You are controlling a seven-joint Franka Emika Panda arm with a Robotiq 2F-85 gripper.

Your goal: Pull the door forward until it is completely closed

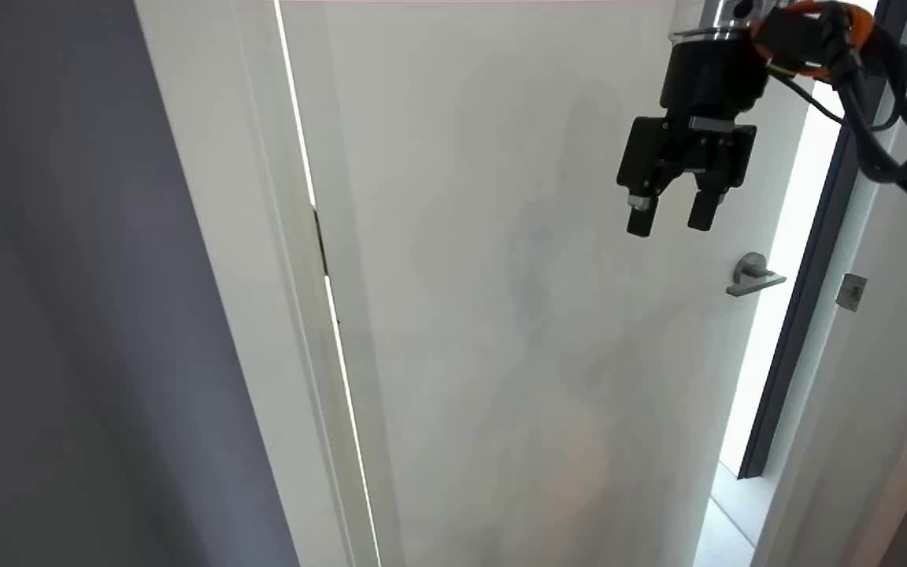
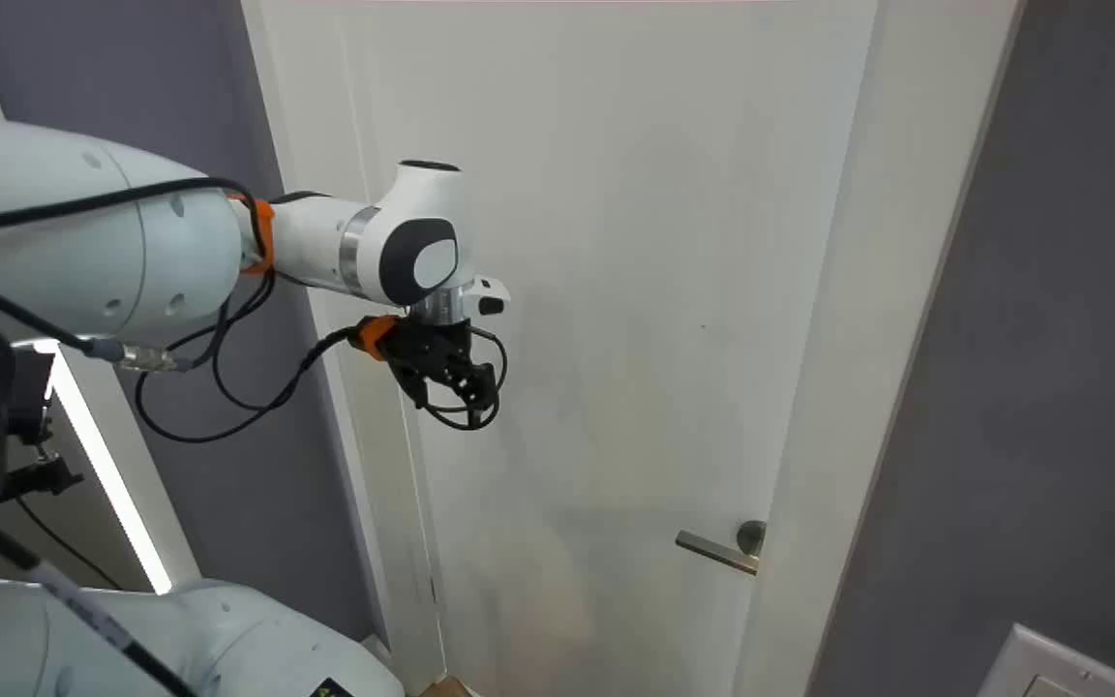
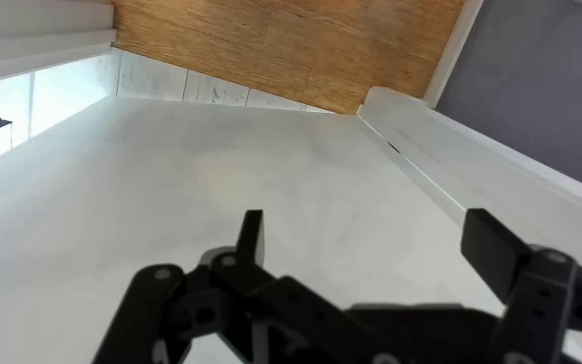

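Door ajar, gripper hanging in front

Places taken from the door, a large plain white panel filling much of both exterior views. In an exterior view a bright gap runs down past its handle edge, a dark upright strip standing beside the light. Beyond that, white frame with a metal strike plate, apart from the door.

Silver lever handle on the door near the same edge; seen in both exterior views.

Gripper points down in front of the door, higher than the handle and apart from it. Fingers parted; wrist view shows the panel through the space between them. Whether any part touches the door, cannot tell.

White arm, in an exterior view, overlaps the door's edge away from the handle. Black cables hang in loops by it.

Wrist view: pale tiles along the door's foot, brown wooden floor past them.

Grey wall lies past the frame on the door's handle side, a white wall plate low on it.
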